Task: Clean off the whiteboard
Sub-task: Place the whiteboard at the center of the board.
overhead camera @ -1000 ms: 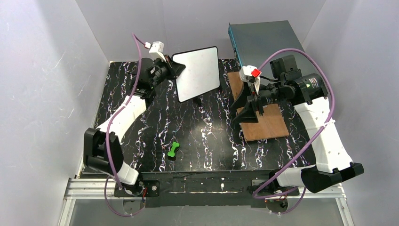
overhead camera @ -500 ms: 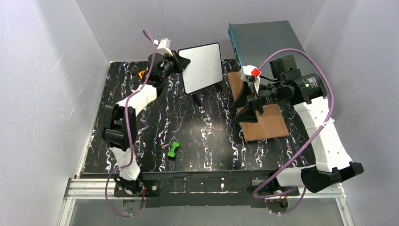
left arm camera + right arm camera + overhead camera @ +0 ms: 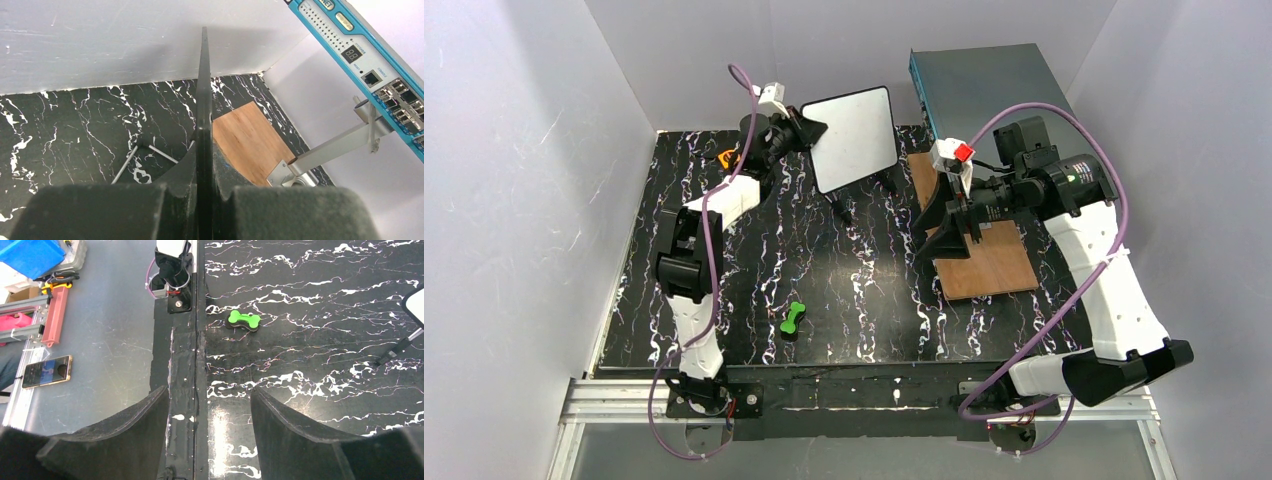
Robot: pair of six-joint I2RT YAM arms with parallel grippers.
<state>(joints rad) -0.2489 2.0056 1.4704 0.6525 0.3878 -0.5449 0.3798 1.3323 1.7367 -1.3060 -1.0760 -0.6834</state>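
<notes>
A green bone [image 3: 794, 317] lies on the table [image 3: 864, 290] toward the near edge, left of centre, well apart from both my grippers. I take it for the eraser, though I cannot be sure.

My left gripper [image 3: 799, 128] is clamped fully on the left edge of the whiteboard [image 3: 856, 137] and holds it tilted at the far edge of the table. I see no writing on its face from above. The stand [image 3: 841, 208] trails below it; I cannot tell whether its foot touches the table. My pinch is only at one edge, so any wiping push could pivot the whiteboard in my fingers or slide it out. If I lower it carelessly, the stand could snag on the table.

My right gripper [image 3: 944, 232] hovers over the wooden board [image 3: 989, 268] near the right edge, jaws partly open and holding nothing. Wiping with bare fingers would clean little and could scratch. A hard push from this side could drive the whiteboard into the box [image 3: 984, 90] just beside it.
</notes>
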